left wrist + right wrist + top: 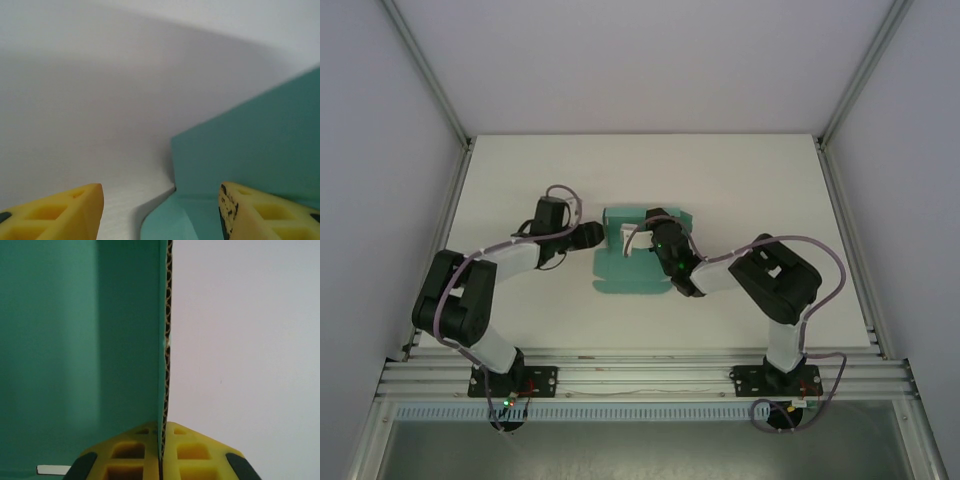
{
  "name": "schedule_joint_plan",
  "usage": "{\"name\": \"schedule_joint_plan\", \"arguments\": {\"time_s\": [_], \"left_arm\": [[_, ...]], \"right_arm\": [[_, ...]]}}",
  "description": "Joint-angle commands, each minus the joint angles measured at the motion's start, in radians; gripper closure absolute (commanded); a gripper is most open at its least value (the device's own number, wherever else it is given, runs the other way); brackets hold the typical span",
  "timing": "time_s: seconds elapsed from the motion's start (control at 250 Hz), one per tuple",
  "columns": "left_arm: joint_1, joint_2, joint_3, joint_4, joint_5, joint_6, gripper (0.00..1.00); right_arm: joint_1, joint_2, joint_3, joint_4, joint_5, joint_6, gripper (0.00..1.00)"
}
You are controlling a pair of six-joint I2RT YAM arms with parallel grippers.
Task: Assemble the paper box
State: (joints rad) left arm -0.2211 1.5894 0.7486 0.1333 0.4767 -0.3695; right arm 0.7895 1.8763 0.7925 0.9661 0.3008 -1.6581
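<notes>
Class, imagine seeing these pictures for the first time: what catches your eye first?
The teal paper box, a partly folded sheet, stands out at the middle of the white table between the two arms. The right pincer is clamped on the edge of an upright panel, whose corrugated core shows. The left pincer stands open at the sheet's left side, by a raised flap.
</notes>
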Motion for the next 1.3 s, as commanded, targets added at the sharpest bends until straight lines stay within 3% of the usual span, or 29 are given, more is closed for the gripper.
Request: {"name": "schedule_joint_plan", "arguments": {"time_s": [0.0, 0.48, 0.799, 1.027, 1.151, 1.295], "left_arm": [[-0.043, -0.032, -0.051, 0.121, -0.092, 0.049, 0.38], [-0.079, -0.017, -0.170, 0.488, -0.014, 0.178, 0.35], [-0.131, 0.064, -0.148, 0.550, -0.106, 0.243, 0.37], [-0.175, 0.098, -0.147, 0.597, -0.203, 0.264, 0.52], [-0.215, 0.111, -0.130, 0.583, -0.346, 0.296, 0.70], [-0.244, 0.147, -0.098, 0.545, -0.460, 0.307, 0.77]], "right_arm": [[0.006, 0.008, -0.012, 0.040, 0.031, 0.017, 0.94], [0.011, 0.024, -0.015, 0.018, 0.037, 0.005, 0.96], [0.028, 0.024, -0.068, 0.041, 0.053, 0.021, 0.97], [0.039, 0.029, -0.087, 0.019, 0.056, 0.050, 0.98], [0.039, 0.023, -0.085, 0.007, 0.058, 0.070, 0.99], [0.041, 0.009, -0.083, -0.012, 0.054, 0.108, 0.99]]}}
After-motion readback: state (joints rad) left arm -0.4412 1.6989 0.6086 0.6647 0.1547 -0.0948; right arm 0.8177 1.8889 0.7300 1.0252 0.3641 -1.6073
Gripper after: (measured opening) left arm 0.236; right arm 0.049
